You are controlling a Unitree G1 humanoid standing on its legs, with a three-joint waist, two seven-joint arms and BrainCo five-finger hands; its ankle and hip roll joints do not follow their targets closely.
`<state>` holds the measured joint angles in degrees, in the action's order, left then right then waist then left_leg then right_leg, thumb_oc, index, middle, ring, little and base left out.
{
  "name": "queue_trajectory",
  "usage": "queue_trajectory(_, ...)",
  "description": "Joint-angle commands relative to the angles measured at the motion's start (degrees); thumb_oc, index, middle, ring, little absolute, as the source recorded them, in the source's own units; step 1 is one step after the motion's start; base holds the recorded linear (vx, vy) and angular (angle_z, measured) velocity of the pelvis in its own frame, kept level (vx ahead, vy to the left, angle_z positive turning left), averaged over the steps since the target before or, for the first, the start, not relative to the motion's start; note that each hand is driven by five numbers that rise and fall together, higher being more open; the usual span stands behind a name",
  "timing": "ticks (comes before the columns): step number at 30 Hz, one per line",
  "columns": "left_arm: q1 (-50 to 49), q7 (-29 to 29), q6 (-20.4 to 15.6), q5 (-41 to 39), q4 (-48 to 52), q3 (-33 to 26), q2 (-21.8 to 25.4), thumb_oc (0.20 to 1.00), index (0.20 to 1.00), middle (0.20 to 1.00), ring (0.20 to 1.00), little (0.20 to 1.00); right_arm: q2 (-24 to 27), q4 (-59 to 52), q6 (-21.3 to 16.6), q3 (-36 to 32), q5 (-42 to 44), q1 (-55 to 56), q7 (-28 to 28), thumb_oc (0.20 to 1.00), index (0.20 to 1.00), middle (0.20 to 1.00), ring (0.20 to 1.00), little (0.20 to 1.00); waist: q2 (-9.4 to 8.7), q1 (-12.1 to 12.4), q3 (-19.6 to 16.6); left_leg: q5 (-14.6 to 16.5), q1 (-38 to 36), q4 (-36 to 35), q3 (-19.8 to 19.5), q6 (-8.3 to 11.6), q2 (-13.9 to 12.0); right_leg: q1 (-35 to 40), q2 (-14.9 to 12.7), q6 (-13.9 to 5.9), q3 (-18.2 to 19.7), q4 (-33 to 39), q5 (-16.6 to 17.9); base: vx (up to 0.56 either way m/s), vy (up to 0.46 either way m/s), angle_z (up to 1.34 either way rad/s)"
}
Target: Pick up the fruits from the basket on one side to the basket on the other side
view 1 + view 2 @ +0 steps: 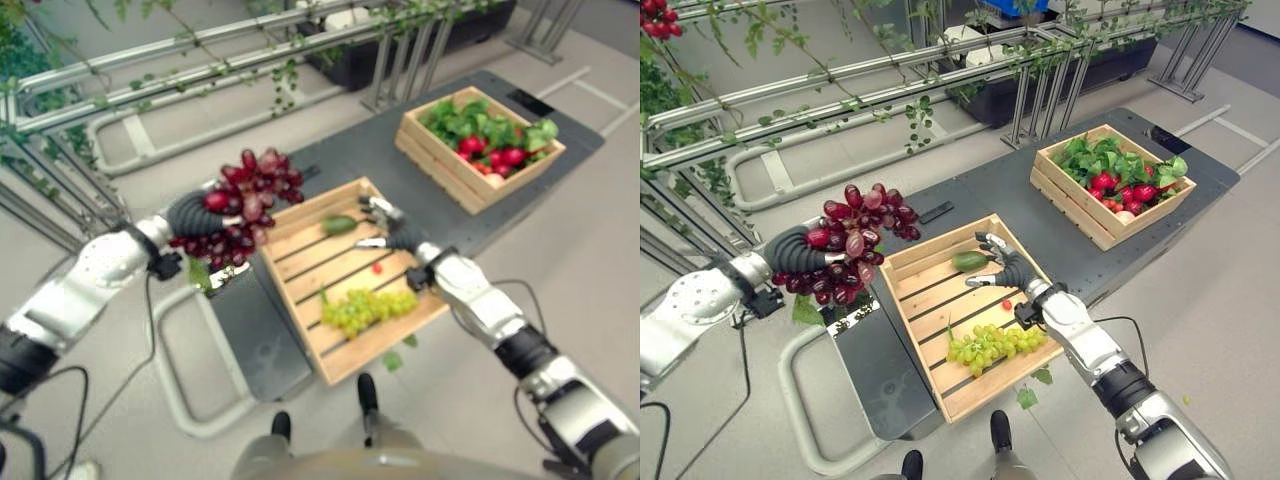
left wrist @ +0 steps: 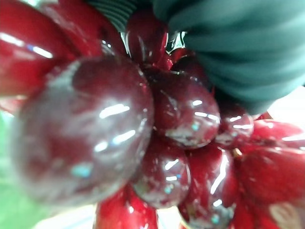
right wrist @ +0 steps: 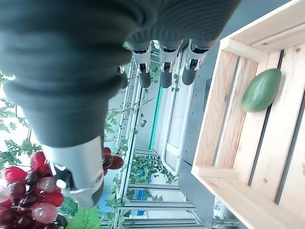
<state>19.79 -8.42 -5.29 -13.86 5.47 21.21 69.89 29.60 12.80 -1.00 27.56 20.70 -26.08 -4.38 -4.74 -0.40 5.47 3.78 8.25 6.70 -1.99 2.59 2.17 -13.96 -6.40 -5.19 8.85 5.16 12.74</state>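
A big bunch of red grapes (image 1: 243, 200) hangs in the air just left of the near wooden crate (image 1: 306, 264), and my left hand (image 1: 190, 213) is shut on it, grapes crowding its wrist view. My right hand (image 1: 1001, 263) hovers open over the crate's far end, fingers straight, beside a green oval fruit (image 1: 969, 261). Inside the same crate lie a bunch of green grapes (image 1: 994, 344) near the front and a small red fruit (image 1: 1007, 304). In the right wrist view the green fruit (image 3: 261, 89) lies on the slats and the red grapes (image 3: 27, 196) show beyond the hand.
A second wooden crate (image 1: 1072, 206) with leafy greens and red fruits stands at the far right on the dark platform (image 1: 980, 192). A small black object (image 1: 935, 211) lies behind the near crate. Metal rails (image 1: 840, 75) with vines run along the back and left.
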Motion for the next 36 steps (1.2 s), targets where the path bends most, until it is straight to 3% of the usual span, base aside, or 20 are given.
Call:
queue_trajectory(1,6.8,1.0,-4.6,3.7,2.5,1.0,2.2,0.2,0.2,0.2,0.2,0.2,-0.1,-1.5,-4.6,-3.6,-2.0,-2.3,1.3,1.0,1.0,1.0,1.0,1.0,4.1,0.8,-2.0,-1.0,0.1,-7.2,-2.9,-1.66,2.1,4.9,0.8,-3.93,-1.1,-2.1,-10.5,0.0,0.0,0.0)
queue_trajectory(11,12.5,-0.9,-5.1,15.1,3.2,6.1,5.3,0.2,0.2,0.2,0.2,0.2,-1.0,-3.1,-5.3,-5.5,-2.4,2.8,0.4,1.0,1.0,1.0,1.0,1.0,4.56,0.2,-2.3,-0.4,0.0,-6.6,-2.7,-1.66,2.2,5.2,0.9,-3.85,-0.9,-1.9,-10.7,0.0,0.0,0.0)
queue_trajectory(21,13.6,-2.6,-5.9,24.1,6.9,6.7,7.0,0.2,0.2,0.2,0.2,0.2,-2.1,-6.6,-5.6,-8.3,-4.5,11.5,-0.8,1.0,1.0,1.0,1.0,1.0,5.64,-1.0,-2.5,0.4,-0.1,-6.3,-2.3,-1.81,2.4,5.6,0.8,-3.87,-0.7,-1.8,-11.2,0.0,0.0,0.0)
queue_trajectory(29,18.6,-1.2,-7.1,28.0,8.7,9.9,5.8,0.2,0.2,0.2,0.2,0.2,-1.3,-7.0,-5.6,-7.0,-8.3,8.9,0.0,1.0,1.0,1.0,1.0,1.0,6.63,-1.1,-2.3,0.5,0.1,-6.0,-2.2,-1.94,2.6,5.5,0.5,-4.01,-0.4,-1.8,-11.1,0.0,0.0,0.0)
queue_trajectory(36,22.2,-0.4,-8.3,30.5,11.3,12.2,3.0,0.2,0.2,0.2,0.2,0.2,-3.2,-4.2,-4.5,-1.9,-10.4,0.8,-0.3,1.0,1.0,1.0,1.0,1.0,7.09,-0.3,-2.7,0.9,-0.1,-5.9,-2.1,-2.08,2.8,5.9,0.4,-3.79,-0.2,-1.7,-11.2,0.0,0.0,0.0)
